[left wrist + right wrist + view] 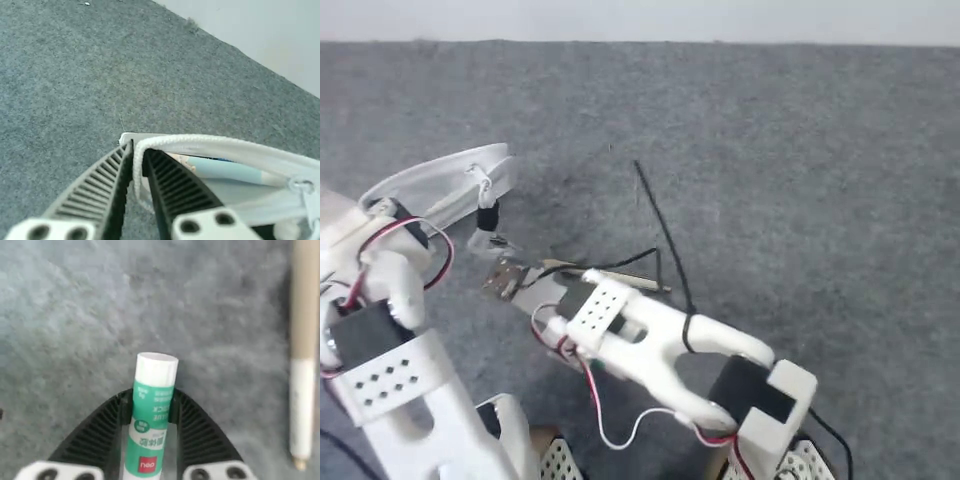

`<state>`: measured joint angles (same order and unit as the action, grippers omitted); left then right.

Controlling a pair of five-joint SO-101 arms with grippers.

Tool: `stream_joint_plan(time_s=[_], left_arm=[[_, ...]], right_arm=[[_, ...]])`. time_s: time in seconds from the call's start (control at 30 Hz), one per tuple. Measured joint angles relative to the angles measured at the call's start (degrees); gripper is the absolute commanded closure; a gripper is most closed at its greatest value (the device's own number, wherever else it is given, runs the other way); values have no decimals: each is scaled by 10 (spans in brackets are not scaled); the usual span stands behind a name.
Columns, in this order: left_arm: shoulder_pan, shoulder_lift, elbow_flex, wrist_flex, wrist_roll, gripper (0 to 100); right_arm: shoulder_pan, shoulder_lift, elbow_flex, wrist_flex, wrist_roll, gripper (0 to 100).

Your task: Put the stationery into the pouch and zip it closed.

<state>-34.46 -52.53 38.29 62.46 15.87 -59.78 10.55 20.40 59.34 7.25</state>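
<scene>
Right tool [151, 399] is clenched on the glue stick [154, 375] over the tabletop [65, 315], with a pen [302, 340] lying beside. Left tool [138, 149] grips the pouch [215, 141] by its rim, mouth open. I judge the glue stick should enter lengthwise, cap first, and be let go only when well inside.

**Half-seen things**

Inside the pouch [250, 152], a light blue pen [225, 170] shows only in part: the pouch's rim and the left gripper [137, 148] cover the rest. The pouch itself runs off the picture's edge. So do the glue stick [152, 405] and a beige pen [302, 340].
</scene>
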Motion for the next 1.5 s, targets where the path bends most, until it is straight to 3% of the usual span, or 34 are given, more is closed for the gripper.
stream_joint_plan(time_s=[0.33, 0.53, 0.87, 1.23, 1.5], left_arm=[[25, -3, 0, 0, 0, 989], [57, -3, 0, 0, 0, 989], [137, -3, 0, 10, -21, 989], [208, -3, 0, 22, -49, 988], [208, -3, 0, 22, -49, 988]], right_arm=[[74, -126, 1, 71, 0, 992], [97, -240, 33, 51, 0, 992], [98, -438, 236, -171, 0, 992], [130, -607, 361, -349, 0, 992], [127, -722, 525, -626, 0, 992]])
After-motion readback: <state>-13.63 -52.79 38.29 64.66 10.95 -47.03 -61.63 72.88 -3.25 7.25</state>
